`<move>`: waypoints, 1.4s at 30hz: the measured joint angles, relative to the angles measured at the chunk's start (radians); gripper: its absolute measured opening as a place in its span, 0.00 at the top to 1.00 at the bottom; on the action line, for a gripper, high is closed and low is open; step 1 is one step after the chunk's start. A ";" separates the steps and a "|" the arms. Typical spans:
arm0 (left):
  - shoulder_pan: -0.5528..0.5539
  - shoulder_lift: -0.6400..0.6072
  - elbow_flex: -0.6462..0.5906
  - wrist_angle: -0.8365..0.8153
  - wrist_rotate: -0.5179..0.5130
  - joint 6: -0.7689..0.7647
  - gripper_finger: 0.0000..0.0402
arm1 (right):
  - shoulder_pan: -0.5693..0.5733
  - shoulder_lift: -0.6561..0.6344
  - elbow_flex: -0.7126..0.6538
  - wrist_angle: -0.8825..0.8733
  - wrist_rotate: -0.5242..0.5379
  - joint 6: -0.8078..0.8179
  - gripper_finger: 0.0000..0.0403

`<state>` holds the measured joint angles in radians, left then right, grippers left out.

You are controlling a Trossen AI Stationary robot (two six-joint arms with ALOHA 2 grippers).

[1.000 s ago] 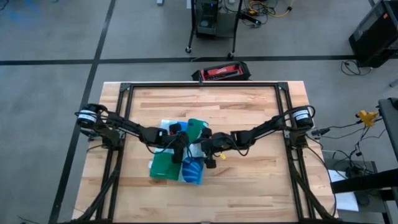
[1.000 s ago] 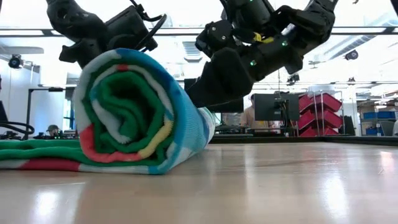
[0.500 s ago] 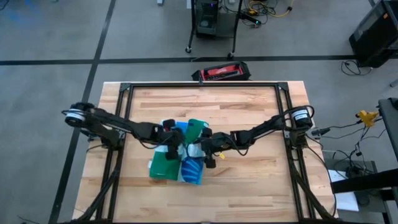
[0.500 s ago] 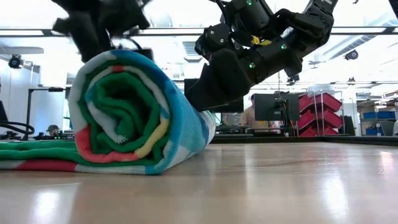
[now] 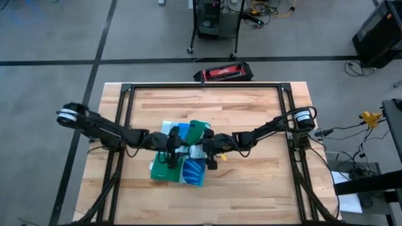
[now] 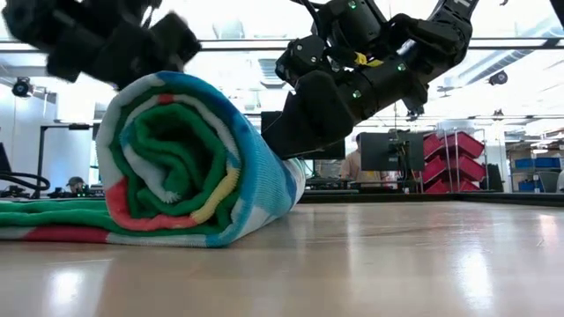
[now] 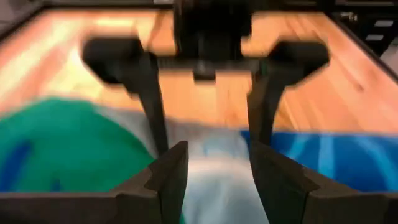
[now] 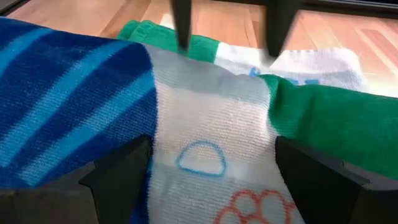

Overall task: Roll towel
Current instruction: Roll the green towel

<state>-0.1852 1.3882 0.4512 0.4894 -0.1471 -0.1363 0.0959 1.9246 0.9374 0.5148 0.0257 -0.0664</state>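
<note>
The towel lies partly rolled at mid-table, the right gripper spread wide against the roll, the left gripper parted above it, holding nothing.

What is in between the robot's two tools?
The rolled towel lies between the left tool and right tool; the high view shows it.

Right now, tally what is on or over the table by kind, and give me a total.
Towel: 1, partly rolled on the table.
Grippers: 2, the left gripper and the right gripper, both at the roll.
Total: 3.
</note>
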 joint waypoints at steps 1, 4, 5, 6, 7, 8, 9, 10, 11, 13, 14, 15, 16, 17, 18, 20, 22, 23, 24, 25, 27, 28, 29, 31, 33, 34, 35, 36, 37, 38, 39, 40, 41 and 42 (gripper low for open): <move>0.000 0.025 -0.011 0.035 0.000 -0.015 0.61 | 0.000 -0.002 -0.001 -0.001 0.000 -0.004 0.18; 0.000 0.077 -0.026 0.068 0.000 -0.046 0.61 | 0.000 -0.016 0.000 -0.016 0.011 -0.010 0.18; 0.000 0.096 -0.026 0.071 0.000 -0.049 0.61 | 0.000 -0.026 -0.001 -0.029 0.025 -0.016 0.18; 0.000 0.109 -0.026 0.066 0.000 -0.051 0.61 | 0.000 -0.035 -0.001 -0.029 0.039 -0.024 0.18; 0.000 0.117 -0.026 0.056 0.000 -0.052 0.61 | 0.000 -0.047 -0.001 -0.029 0.056 -0.031 0.18; 0.000 0.125 -0.026 0.053 -0.001 -0.053 0.61 | -0.003 -0.057 -0.001 -0.028 0.070 -0.038 0.18; -0.001 0.132 -0.026 0.053 -0.001 -0.053 0.61 | -0.008 -0.065 0.002 -0.020 0.080 -0.041 0.17; -0.002 0.139 -0.026 0.049 -0.002 -0.050 0.61 | -0.016 -0.069 0.007 -0.019 0.081 -0.046 0.17; -0.001 0.140 -0.027 0.040 -0.001 -0.049 0.61 | -0.026 -0.070 0.014 -0.023 0.079 -0.045 0.17; -0.002 0.140 -0.034 0.030 -0.002 -0.048 0.61 | -0.049 -0.070 0.031 -0.025 0.077 -0.042 0.16; -0.002 0.139 -0.038 0.028 -0.002 -0.048 0.61 | -0.063 -0.070 0.039 -0.027 0.072 -0.042 0.16; -0.002 0.134 -0.043 0.028 -0.002 -0.048 0.61 | -0.078 -0.066 0.050 -0.029 0.057 -0.041 0.16; -0.002 0.130 -0.046 0.027 -0.002 -0.048 0.61 | -0.095 -0.060 0.065 -0.026 0.029 -0.038 0.16; -0.002 0.130 -0.047 0.026 -0.002 -0.048 0.61 | -0.110 -0.056 0.077 -0.025 -0.002 -0.031 0.16; -0.002 0.130 -0.049 0.024 -0.002 -0.048 0.61 | -0.124 -0.050 0.085 -0.031 -0.030 -0.027 0.16; -0.002 0.130 -0.049 0.020 -0.002 -0.048 0.61 | -0.146 -0.022 0.115 -0.029 -0.056 -0.028 0.16; -0.002 0.130 -0.051 0.025 -0.003 -0.047 0.61 | -0.163 0.010 0.133 -0.033 -0.057 -0.045 0.16; -0.002 0.130 -0.051 0.023 -0.003 -0.046 0.61 | -0.171 0.029 0.144 -0.033 -0.057 -0.055 0.16; -0.002 0.129 -0.050 0.024 -0.003 -0.046 0.61 | -0.177 0.051 0.157 -0.033 -0.059 -0.059 0.16; -0.002 0.127 -0.051 0.024 -0.003 -0.046 0.61 | -0.183 0.070 0.170 -0.031 -0.060 -0.062 0.16; -0.004 0.124 -0.048 0.016 -0.004 -0.049 0.61 | -0.195 0.102 0.188 -0.030 -0.064 -0.054 0.16; -0.009 0.114 -0.042 -0.002 -0.004 -0.054 0.61 | -0.200 0.115 0.197 -0.026 -0.067 -0.047 0.16; -0.014 0.104 -0.030 -0.033 -0.007 -0.058 0.61 | -0.202 0.126 0.203 -0.025 -0.068 -0.042 0.16; -0.035 0.079 0.011 -0.126 -0.022 -0.056 0.61 | -0.204 0.135 0.206 -0.020 -0.068 -0.040 0.16; -0.065 0.044 0.075 -0.272 -0.050 -0.052 0.62 | -0.204 0.138 0.205 -0.018 -0.066 -0.039 0.16; -0.086 0.031 0.112 -0.348 -0.075 -0.051 0.63 | -0.205 0.138 0.201 -0.015 -0.065 -0.038 0.16; -0.109 0.025 0.145 -0.414 -0.109 -0.050 0.64 | -0.205 0.135 0.197 -0.016 -0.064 -0.038 0.16; -0.131 0.023 0.175 -0.467 -0.143 -0.050 0.65 | -0.206 0.133 0.193 -0.017 -0.062 -0.038 0.16; -0.154 0.023 0.199 -0.501 -0.174 -0.050 0.66 | -0.206 0.131 0.189 -0.012 -0.059 -0.038 0.16; -0.176 0.023 0.215 -0.516 -0.195 -0.051 0.67 | -0.207 0.130 0.183 -0.005 -0.056 -0.038 0.16; -0.195 0.030 0.228 -0.508 -0.206 -0.053 0.68 | -0.209 0.128 0.178 0.000 -0.056 -0.038 0.16; -0.214 0.037 0.239 -0.482 -0.203 -0.061 0.69 | -0.211 0.127 0.174 0.002 -0.057 -0.038 0.16; -0.234 0.044 0.244 -0.462 -0.206 -0.072 0.70 | -0.214 0.127 0.173 0.003 -0.057 -0.038 0.16; -0.250 0.051 0.244 -0.447 -0.220 -0.084 0.70 | -0.218 0.126 0.172 0.003 -0.057 -0.038 0.16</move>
<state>-0.4352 1.4393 0.6950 0.0420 -0.3672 -0.2203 -0.1222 2.0510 1.1090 0.5180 -0.0311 -0.1043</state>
